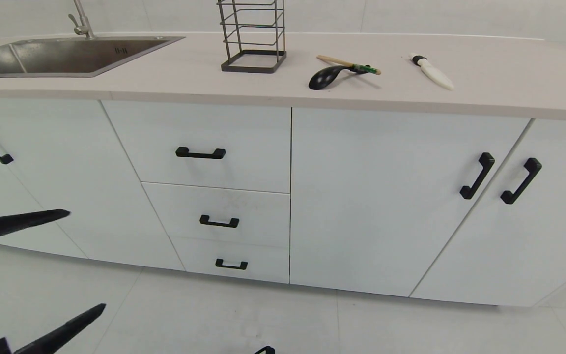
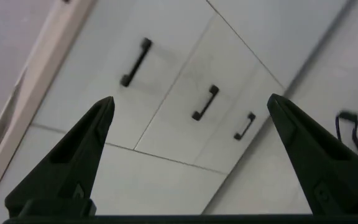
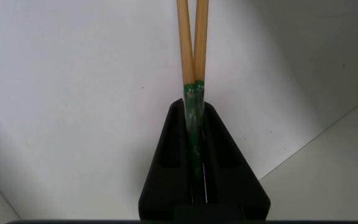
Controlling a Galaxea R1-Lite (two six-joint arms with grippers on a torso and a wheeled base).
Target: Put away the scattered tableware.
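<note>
On the pale countertop [image 1: 499, 59] lie a black spoon [image 1: 323, 78], a wooden pair of chopsticks with green ends [image 1: 349, 64] resting across the spoon's handle, and a white utensil with a black band [image 1: 433, 73]. A dark wire rack [image 1: 253, 37] stands upright left of them. My left gripper [image 1: 81, 263] hangs open low in front of the cabinets, far below the counter; in the left wrist view the left gripper [image 2: 190, 104] holds nothing. My right gripper [image 3: 194, 109] is shut on the green ends of a second pair of wooden chopsticks [image 3: 191, 43], held in front of a white cabinet face.
A steel sink [image 1: 67, 54] with a faucet [image 1: 82, 22] fills the counter's left end. Below are white cabinet doors [image 1: 376, 196] and three drawers [image 1: 214, 152] with black handles [image 2: 205, 102]. Light floor tiles [image 1: 263, 319] run along the front.
</note>
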